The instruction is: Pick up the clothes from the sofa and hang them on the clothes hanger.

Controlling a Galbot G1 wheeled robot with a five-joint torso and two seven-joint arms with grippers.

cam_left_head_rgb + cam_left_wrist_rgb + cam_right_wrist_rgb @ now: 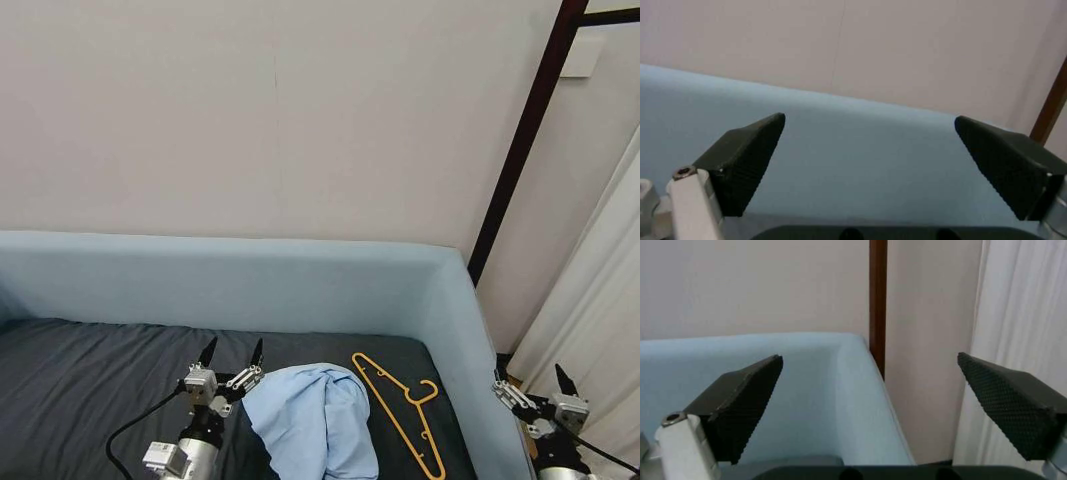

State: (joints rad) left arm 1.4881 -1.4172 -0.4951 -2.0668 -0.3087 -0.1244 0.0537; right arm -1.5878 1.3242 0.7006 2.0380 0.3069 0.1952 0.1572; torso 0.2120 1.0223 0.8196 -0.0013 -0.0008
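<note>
Where the dark grey cover (80, 370) wrinkles softly over the seat of the sofa (250, 285), a light blue shirt (310, 415) lies crumpled in a rounded heap. A thin orange hanger (408, 398) lies flat just beside it, on the side toward the sofa's arm. My left end effector (234, 346) hovers just beside the shirt's other edge, its ribbed black fingers (747, 160) spread apart. My right end effector (530, 384) hangs outside the sofa's arm, fingers also apart, near a white pleated curtain (600, 300). The sofa's back and arm are smooth pale blue padding. Behind rises a plain beige wall (250, 110), with a dark brown pole (520, 140) beside it.
</note>
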